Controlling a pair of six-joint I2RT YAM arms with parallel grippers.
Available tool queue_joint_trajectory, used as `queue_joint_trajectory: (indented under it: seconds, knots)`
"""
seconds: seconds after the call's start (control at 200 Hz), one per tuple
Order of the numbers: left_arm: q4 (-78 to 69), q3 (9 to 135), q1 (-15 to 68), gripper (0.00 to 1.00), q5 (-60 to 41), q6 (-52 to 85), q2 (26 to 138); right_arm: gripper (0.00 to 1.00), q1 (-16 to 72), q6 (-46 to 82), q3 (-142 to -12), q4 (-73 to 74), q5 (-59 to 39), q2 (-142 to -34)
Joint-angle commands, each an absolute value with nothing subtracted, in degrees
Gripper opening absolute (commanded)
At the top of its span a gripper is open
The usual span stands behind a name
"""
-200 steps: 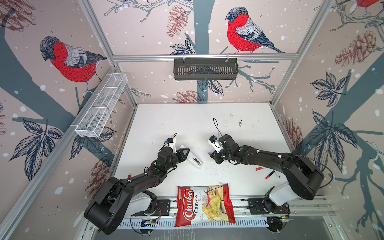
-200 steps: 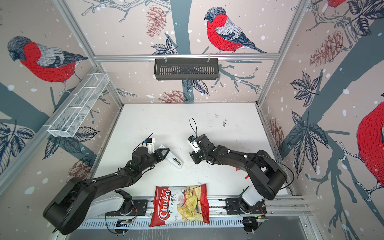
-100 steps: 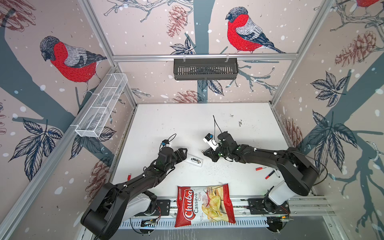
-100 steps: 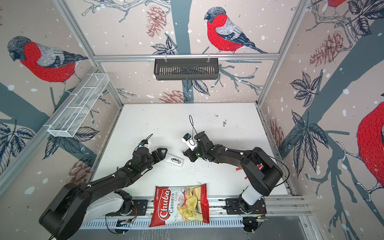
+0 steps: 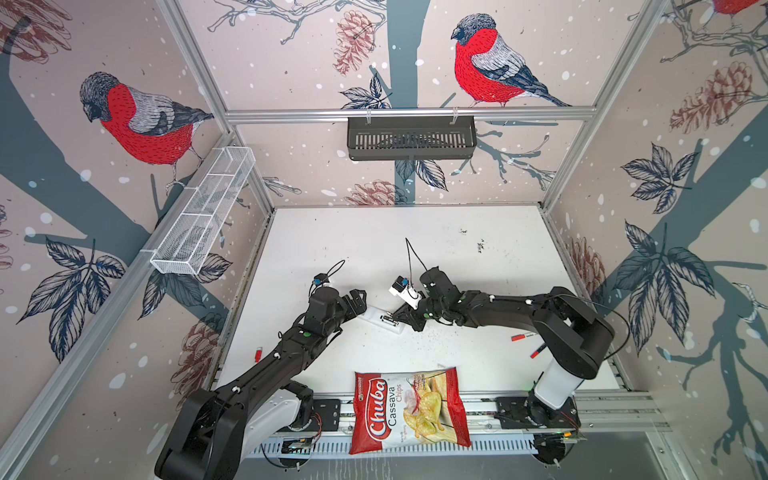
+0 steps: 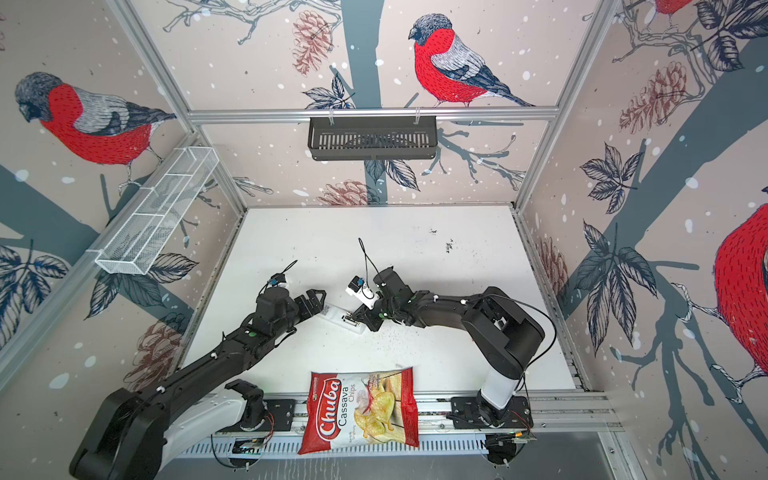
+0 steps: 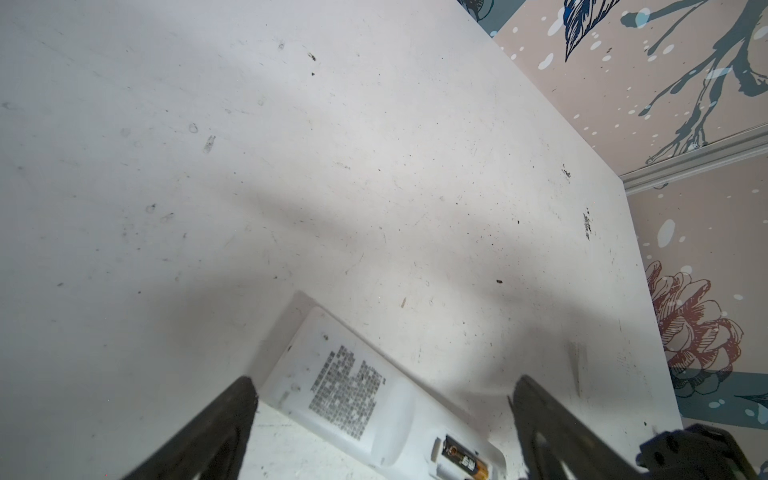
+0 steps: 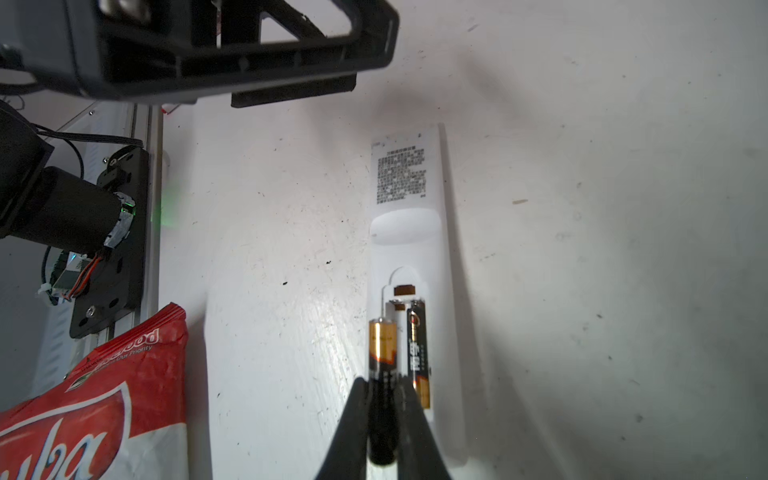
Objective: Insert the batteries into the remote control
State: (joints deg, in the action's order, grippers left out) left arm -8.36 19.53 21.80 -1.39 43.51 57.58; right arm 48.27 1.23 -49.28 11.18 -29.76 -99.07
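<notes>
Finds the remote control [image 5: 380,318] lying back-up on the white table [image 5: 415,249], near the middle, between the 2 arms, battery bay uncovered. Shows the right gripper [image 8: 384,386] pressed together on the held battery [image 8: 382,353], pinching its dark end, gold end pointing along the remote toward the printed label. Places that battery over the bay's free slot, raised at a tilt, just beside the seated battery [image 8: 417,349] lying flat in the other slot. Cannot tell whether the held battery touches the slot's contacts. Puts the right gripper at the bay end of the remote in both top views. Shows the left gripper [image 7: 382,388] spread wide and empty at the opposite, label end. Has that end lying between the 2 fingers in the left wrist view, close to 1 finger [image 7: 232,411] and well clear of the other; cannot tell about contact. Shows a red chip bag [image 5: 409,409] at the table's front edge, apart from the remote.
</notes>
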Motion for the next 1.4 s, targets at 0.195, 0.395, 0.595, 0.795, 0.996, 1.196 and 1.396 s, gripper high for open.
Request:
queue_joint_trajectory:
  seconds: [0.195, 0.395, 0.595, 0.795, 0.996, 1.196, 1.396]
  knots:
    - [-6.8, 21.0, 20.8, 0.96, -5.2, 40.0, 56.8, 0.11, 49.5, 1.2, -51.2, 14.5, -30.3, -102.3]
    - [-7.7, 21.7, 20.6, 0.96, -6.7, 39.0, 57.8, 0.11, 50.6, 2.7, -52.3, 15.4, -28.9, -104.7]
    - [-8.1, 21.6, 20.2, 0.96, -7.6, 38.6, 57.5, 0.12, 51.0, 3.0, -53.0, 15.2, -27.3, -106.2]
    - [-8.9, 21.4, 20.0, 0.96, -8.2, 38.6, 57.1, 0.12, 51.1, 2.1, -53.3, 14.8, -25.6, -106.8]
    - [-9.4, 21.3, 19.8, 0.96, -8.7, 38.7, 57.1, 0.13, 51.2, 0.7, -54.3, 13.5, -25.3, -107.7]
    - [-9.6, 21.4, 19.9, 0.96, -9.0, 38.8, 57.2, 0.19, 51.2, 0.4, -54.3, 12.9, -25.2, -107.5]
    - [-10.0, 21.7, 19.8, 0.96, -10.0, 38.7, 57.5, 0.22, 51.2, 0.7, -54.1, 12.7, -25.0, -106.6]
